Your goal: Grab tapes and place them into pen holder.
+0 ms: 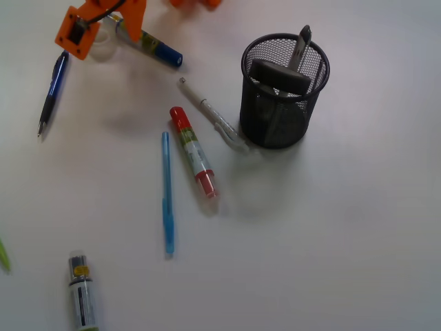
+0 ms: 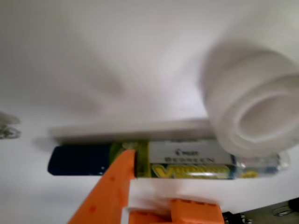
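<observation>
The whitish translucent tape (image 1: pixel 102 47) lies on the table at the top left, touching the clear end of a blue-capped marker (image 1: pixel 150 45). My orange gripper (image 1: pixel 103 22) hovers just over it, open, nothing held. In the wrist view the tape (image 2: pixel 254 109) fills the right side, blurred, and one orange finger (image 2: pixel 112 191) stands at the lower left in front of the marker (image 2: pixel 154 161); the other finger is hidden. The black mesh pen holder (image 1: pixel 260 114) stands right of centre with a black tape (image 1: pixel 279 76) lying tilted inside and a slim grey thing standing upright.
A dark blue pen (image 1: pixel 54 93) lies left of the gripper. A white pen (image 1: pixel 213 114) rests against the holder's base. A red-capped marker and light blue pen (image 1: pixel 167 193) lie mid-table. Another marker sits at the bottom left.
</observation>
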Robot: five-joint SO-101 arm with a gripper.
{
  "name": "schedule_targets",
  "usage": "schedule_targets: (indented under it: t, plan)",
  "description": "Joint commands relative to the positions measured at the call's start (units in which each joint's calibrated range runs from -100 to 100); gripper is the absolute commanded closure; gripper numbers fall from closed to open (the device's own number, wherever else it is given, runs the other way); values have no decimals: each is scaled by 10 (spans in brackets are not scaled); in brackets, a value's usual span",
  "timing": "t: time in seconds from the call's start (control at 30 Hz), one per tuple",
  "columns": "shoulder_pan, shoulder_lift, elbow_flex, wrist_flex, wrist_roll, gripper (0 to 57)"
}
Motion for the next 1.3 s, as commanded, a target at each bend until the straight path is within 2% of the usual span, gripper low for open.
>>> schedule_targets:
  t: [0.0, 0.37, 0.6, 1.03, 1.1, 1.17, 1.2, 1.27]
  plan:
    - [-27, 44, -14, -38, 0, 194]
    - [-18, 80, -78, -38, 21, 198]
    - [-2, 112, -80, -36, 25, 338]
    - [-24, 154, -86, -50, 49, 356]
    - [-21, 154, -86, -73, 62, 425]
    - [-11, 155, -86, -89, 74, 543]
    - [-6, 155, -86, -93, 84, 575]
    - [3, 152, -86, -94, 102, 560]
